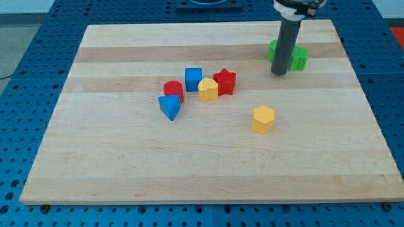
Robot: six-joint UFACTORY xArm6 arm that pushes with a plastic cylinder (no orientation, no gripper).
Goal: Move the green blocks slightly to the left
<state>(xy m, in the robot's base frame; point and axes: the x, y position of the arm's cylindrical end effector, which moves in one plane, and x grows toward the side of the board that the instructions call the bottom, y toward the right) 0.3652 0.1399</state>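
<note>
My tip (pixel 278 73) sat touching the green blocks (pixel 298 58) at top right of wooden board (pixel 126 170); no gripper, just a rod; other blocks well apart

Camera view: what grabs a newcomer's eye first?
The dark rod, coming down from the view's top right, with my tip right in front of the green blocks. Next, the cluster mid-board: red cylinder, blue cube, yellow block, red star, blue triangle. A lone yellow hexagon sits lower right.
</note>
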